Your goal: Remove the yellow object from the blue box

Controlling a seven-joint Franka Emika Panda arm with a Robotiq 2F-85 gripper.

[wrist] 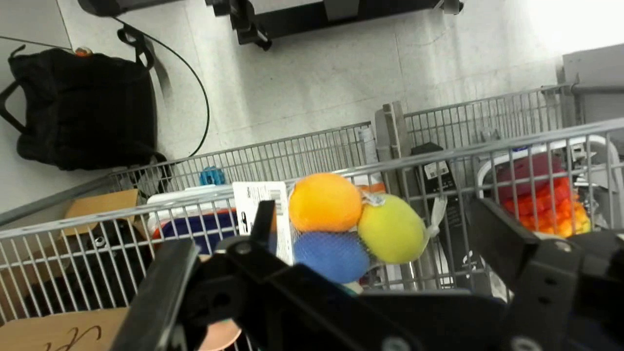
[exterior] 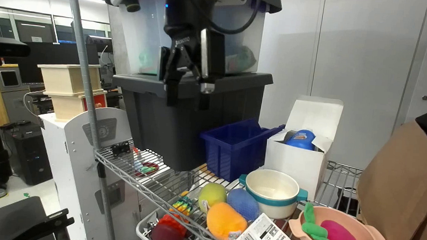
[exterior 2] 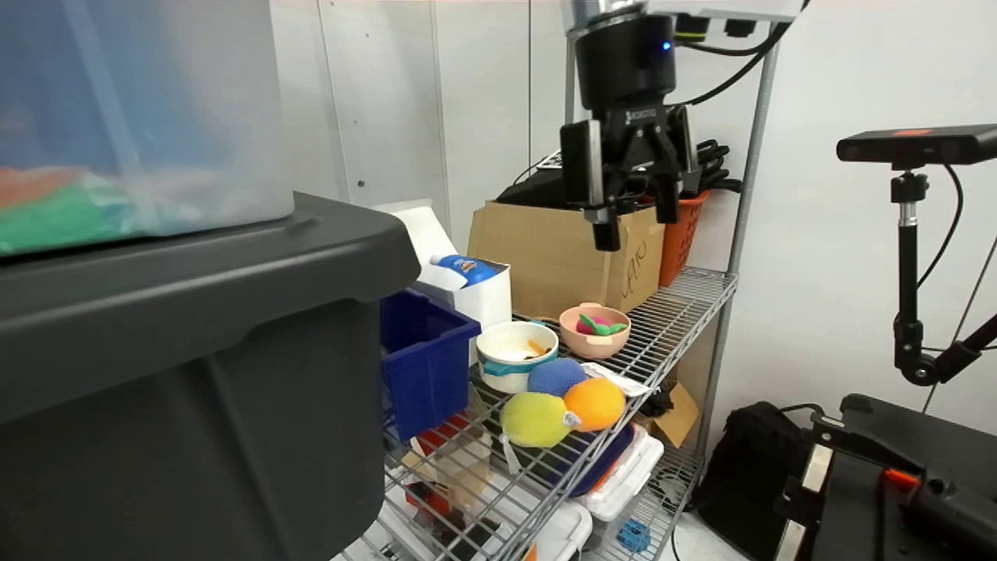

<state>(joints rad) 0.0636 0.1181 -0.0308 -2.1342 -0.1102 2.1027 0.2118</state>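
Observation:
The orange-yellow rounded object (exterior: 225, 221) lies on the wire shelf, outside the blue box; it also shows in an exterior view (exterior 2: 596, 403) and in the wrist view (wrist: 325, 202). It is bundled in a net with a yellow-green ball (wrist: 392, 229) and a blue ball (wrist: 331, 257). The dark-blue box (exterior: 229, 160) stands behind them, also in an exterior view (exterior 2: 428, 386). Its visible inside shows only blue walls; its floor is hidden. My gripper (exterior: 188, 98) is open and empty, high above the shelf, also in an exterior view (exterior 2: 637, 220) and the wrist view (wrist: 385, 234).
A big dark-grey tote (exterior: 183, 133) stands beside the blue box. A white box (exterior: 294, 165) and a white pot (exterior: 271, 203) stand on its other side. A pink bowl (exterior: 299, 233) and a cardboard box (exterior 2: 545, 241) are farther along. A shelf post (exterior: 85, 67) rises at the corner.

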